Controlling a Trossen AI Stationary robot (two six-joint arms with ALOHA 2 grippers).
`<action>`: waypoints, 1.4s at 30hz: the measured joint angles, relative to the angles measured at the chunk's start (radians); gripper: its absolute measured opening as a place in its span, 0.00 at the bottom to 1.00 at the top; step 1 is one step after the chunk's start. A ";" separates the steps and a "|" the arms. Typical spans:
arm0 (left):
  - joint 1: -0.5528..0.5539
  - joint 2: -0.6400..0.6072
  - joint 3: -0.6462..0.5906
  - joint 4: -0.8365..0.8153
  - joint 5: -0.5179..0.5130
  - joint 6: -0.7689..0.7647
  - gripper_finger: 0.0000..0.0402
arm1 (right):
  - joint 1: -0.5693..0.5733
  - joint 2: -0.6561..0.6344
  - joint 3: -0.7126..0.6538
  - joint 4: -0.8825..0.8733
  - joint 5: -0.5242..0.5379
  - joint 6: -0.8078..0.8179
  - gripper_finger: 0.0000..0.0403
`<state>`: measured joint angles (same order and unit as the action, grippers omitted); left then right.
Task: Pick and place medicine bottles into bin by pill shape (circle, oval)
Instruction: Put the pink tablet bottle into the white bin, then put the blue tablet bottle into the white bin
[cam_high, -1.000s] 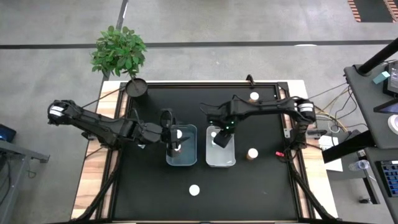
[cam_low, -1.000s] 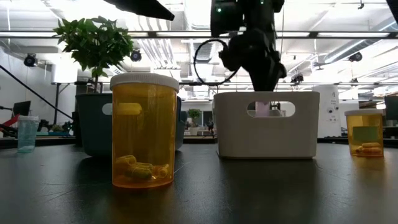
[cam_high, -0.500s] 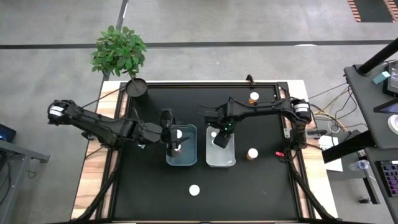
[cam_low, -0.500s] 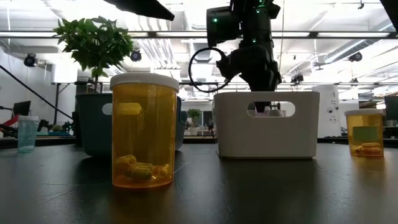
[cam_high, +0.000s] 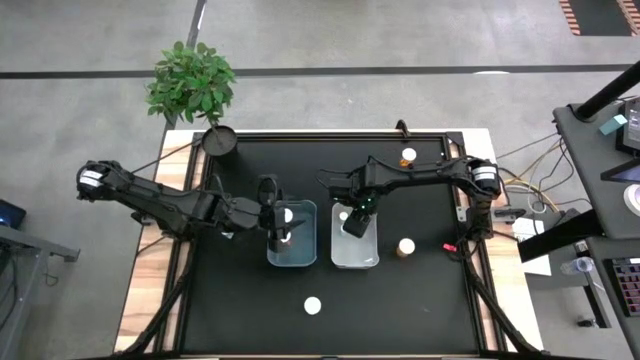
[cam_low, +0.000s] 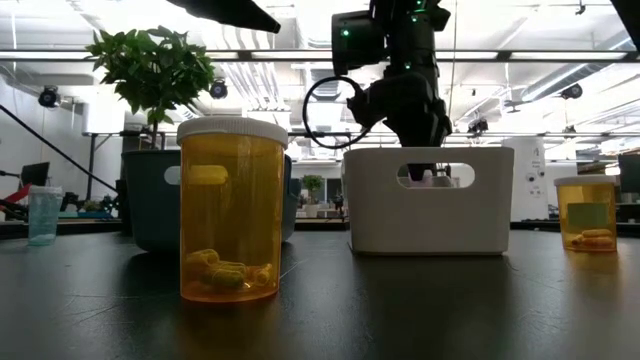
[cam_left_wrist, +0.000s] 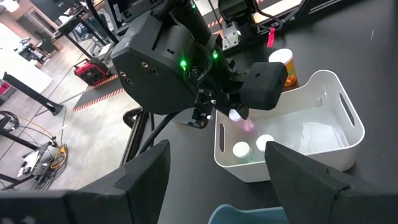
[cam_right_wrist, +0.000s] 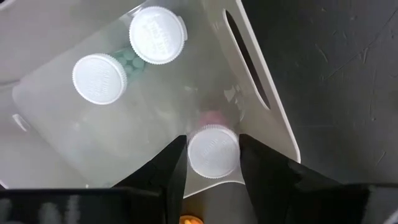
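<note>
The right gripper (cam_right_wrist: 212, 163) hangs over the white bin (cam_right_wrist: 261, 68), its fingers around a small pink bottle (cam_right_wrist: 213, 151) with a white cap, above two capped bottles (cam_right_wrist: 99, 78) inside. The left gripper (cam_left_wrist: 214, 165) waits open above the blue bin (cam_high: 305, 236).

Colours, worktop and bins
Black worktop (cam_high: 240, 310); white bin (cam_low: 430, 200); orange bottle (cam_low: 231, 210), white cap; pink small bottle (cam_left_wrist: 241, 120); green plant (cam_high: 191, 82).

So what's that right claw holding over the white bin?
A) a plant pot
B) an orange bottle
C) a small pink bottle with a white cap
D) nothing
C: in the right wrist view a white-capped pink bottle sits between the right gripper fingers, above the white bin.
</note>
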<state>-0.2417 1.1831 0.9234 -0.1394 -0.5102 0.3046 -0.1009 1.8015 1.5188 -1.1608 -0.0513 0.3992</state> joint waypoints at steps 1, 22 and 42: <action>0.000 0.000 0.000 0.000 0.000 0.000 0.61 | 0.000 0.000 0.000 0.001 0.000 -0.001 0.34; 0.000 0.000 0.000 0.000 0.000 0.000 0.61 | 0.000 0.000 0.008 0.026 0.001 -0.006 0.30; 0.000 0.000 -0.014 -0.001 0.000 -0.012 0.61 | 0.139 -0.191 0.008 0.017 0.066 -0.011 0.21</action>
<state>-0.2417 1.1835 0.9092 -0.1402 -0.5105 0.2931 0.0384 1.6107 1.5268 -1.1439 0.0144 0.3878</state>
